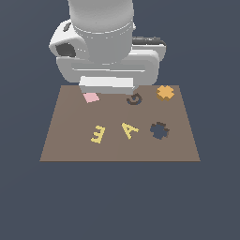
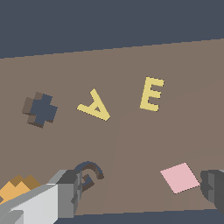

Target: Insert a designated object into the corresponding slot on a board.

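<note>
The orange lobed piece lies flat on the brown board near its far corner on the exterior view's right; only its edge shows in the wrist view. The dark navy lobed slot is nearer the front on the same side, and also shows in the wrist view. My gripper is open and empty. Its fingers stand wide apart, straddling the space between the dark G and the pink square. In the exterior view the hand hangs over the board's far edge and hides the fingertips.
A dark G-shaped slot is cut into the board; a pink square, a yellow E and a yellow A lie on the board. The arm's white body fills the back of the exterior view. A dark blue floor surrounds the board.
</note>
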### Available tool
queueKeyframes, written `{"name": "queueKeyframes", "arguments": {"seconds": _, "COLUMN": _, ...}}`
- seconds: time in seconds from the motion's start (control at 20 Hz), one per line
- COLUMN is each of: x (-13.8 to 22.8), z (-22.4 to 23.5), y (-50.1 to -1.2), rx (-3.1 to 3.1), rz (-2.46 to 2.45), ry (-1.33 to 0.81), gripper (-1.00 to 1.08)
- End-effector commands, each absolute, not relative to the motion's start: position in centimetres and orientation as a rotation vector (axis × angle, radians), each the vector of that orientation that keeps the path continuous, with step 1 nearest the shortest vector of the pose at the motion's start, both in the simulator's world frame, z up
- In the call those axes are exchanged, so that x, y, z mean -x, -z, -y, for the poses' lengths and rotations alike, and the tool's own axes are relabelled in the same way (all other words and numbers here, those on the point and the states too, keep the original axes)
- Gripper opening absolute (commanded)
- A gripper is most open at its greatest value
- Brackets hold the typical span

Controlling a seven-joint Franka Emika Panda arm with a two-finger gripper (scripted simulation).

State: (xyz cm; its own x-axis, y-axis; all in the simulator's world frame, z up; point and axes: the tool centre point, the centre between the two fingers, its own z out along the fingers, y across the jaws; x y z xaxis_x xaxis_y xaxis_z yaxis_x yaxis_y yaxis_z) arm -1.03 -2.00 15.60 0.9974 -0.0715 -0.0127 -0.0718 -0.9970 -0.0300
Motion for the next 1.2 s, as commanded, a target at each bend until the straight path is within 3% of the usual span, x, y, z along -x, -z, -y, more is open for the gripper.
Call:
{"name": "queueKeyframes", "arguments": {"seconds": 0.0, "x": 1.0, "z": 2.0, "y": -15.6, "rx": 3.109, "rz": -0.112, "ry": -0.018, "gripper": 1.0}}
{"name": "queueKeyframes", "arguments": {"seconds": 0.6, "x": 2.6, "z": 0.6, "y": -14.6, "rx": 3.106, "rz": -0.227, "ry": -0.016, "gripper": 1.0}}
{"name": "queueKeyframes", "arguments": {"seconds": 1.15, "x": 6.0, "z": -3.5, "y": -12.2, "rx": 3.078, "rz": -0.515, "ry": -0.012, "gripper": 1.0}}
